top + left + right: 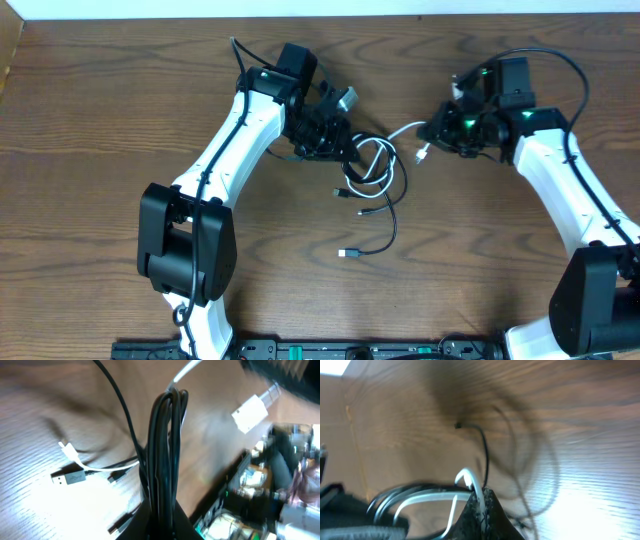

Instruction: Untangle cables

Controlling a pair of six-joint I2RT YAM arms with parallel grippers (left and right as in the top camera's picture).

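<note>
Two grips are flanking the tangle (pixel 368 160): left end effector (pixel 330 138) is clamping a black cable (pixel 393 226), right end effector (pixel 440 128) is clamping the white cable (pixel 403 128), presumably to separate them.

A: What colours do we record for the surface (pixel 100 110)?
B: We log brown, with darker wavy wood grain.
A: And for the cables?
B: We log black cables (pixel 393 228) and one white cable (pixel 403 129).
A: And the arms?
B: We log the left arm (pixel 235 140) and right arm (pixel 570 185) as white shells with black joints and green lamps (pixel 468 120).
</note>
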